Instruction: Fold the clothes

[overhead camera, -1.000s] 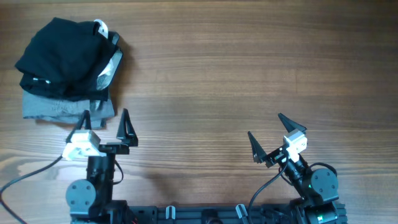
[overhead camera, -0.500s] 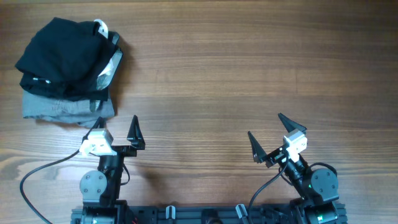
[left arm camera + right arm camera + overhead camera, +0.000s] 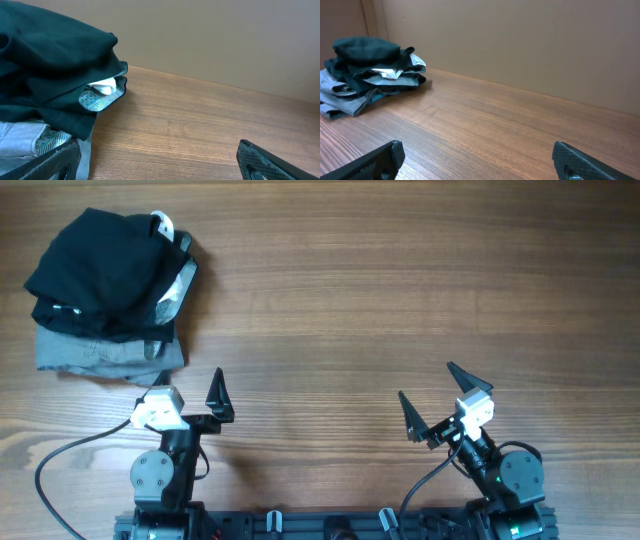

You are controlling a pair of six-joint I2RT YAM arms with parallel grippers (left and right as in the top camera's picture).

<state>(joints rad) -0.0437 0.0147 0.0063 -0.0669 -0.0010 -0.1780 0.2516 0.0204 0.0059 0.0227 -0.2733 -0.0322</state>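
The clothes (image 3: 95, 265) are a crumpled black T-shirt on top of a pile at the table's far left; they also show in the left wrist view (image 3: 50, 55) and the right wrist view (image 3: 367, 47). My left gripper (image 3: 190, 380) stands open just in front of the pile, with nothing between its fingers (image 3: 270, 162). In the left wrist view its left finger sits beside the pile's grey bottom edge. Near the front right, far from the pile, my right gripper (image 3: 427, 382) is open and empty over bare wood.
Under the T-shirt lie a dark garment with a patterned light lining (image 3: 175, 285) and a folded grey garment (image 3: 100, 355). The wooden table (image 3: 400, 290) stretches to the right of the pile. A plain wall (image 3: 520, 40) stands behind the table.
My left arm has shifted to the right and slightly toward the front edge, still open. The pile and the right arm have not moved.
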